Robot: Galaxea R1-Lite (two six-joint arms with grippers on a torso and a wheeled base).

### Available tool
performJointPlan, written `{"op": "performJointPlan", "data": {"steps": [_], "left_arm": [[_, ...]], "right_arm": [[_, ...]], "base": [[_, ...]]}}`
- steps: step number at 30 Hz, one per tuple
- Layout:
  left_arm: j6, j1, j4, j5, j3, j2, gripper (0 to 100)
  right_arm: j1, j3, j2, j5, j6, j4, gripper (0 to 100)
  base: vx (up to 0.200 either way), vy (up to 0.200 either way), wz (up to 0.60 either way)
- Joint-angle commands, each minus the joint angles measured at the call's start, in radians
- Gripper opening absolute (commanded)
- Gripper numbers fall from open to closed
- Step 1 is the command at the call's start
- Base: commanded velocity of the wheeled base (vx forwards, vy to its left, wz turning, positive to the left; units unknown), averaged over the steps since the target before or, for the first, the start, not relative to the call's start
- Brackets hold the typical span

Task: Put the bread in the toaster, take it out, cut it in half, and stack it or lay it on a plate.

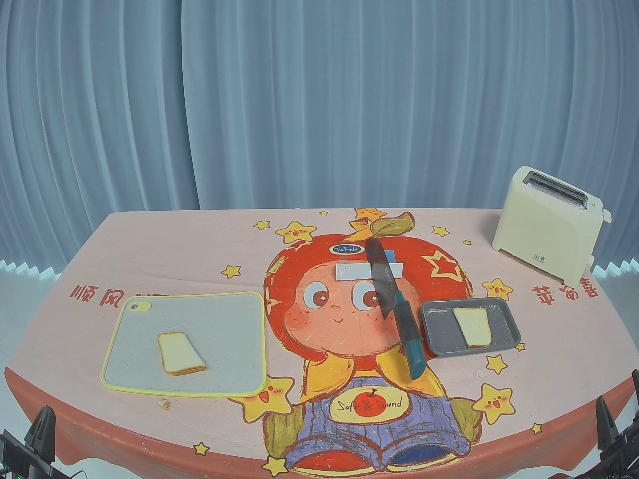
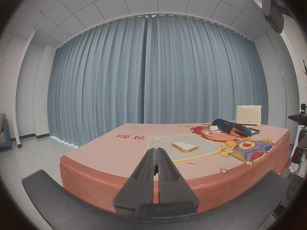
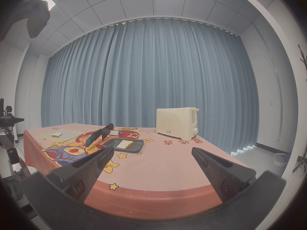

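Pale bread piece [image 1: 181,353] on cutting board [image 1: 219,327], second piece [image 1: 472,326] (equally pale) in tray [image 1: 439,332]

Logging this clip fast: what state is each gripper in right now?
Left gripper: closed, holding nothing.
Right gripper: open, holding nothing.

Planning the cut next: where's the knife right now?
In the head view the knife sits mid-table, just left of the grey tray, handle toward the robot; the cutting board is farther left.
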Motion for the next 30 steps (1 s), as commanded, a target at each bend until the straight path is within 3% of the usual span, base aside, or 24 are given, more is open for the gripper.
{"op": "performJointPlan", "data": {"steps": [1,30], "left_arm": [[-0.001,0.0,-0.001,-0.001,0.018,-0.016,0],[0.002,0.0,-0.001,-0.001,0.018,-0.016,0]], "right_arm": [[0.0,0.015,-0.016,0.0,0.0,0.001,100],[0.0,0.013,-0.016,-0.001,0.0,0.001,100]], "base": [[0.0,0.0,0.0],[0.0,0.0,0.0]]}}
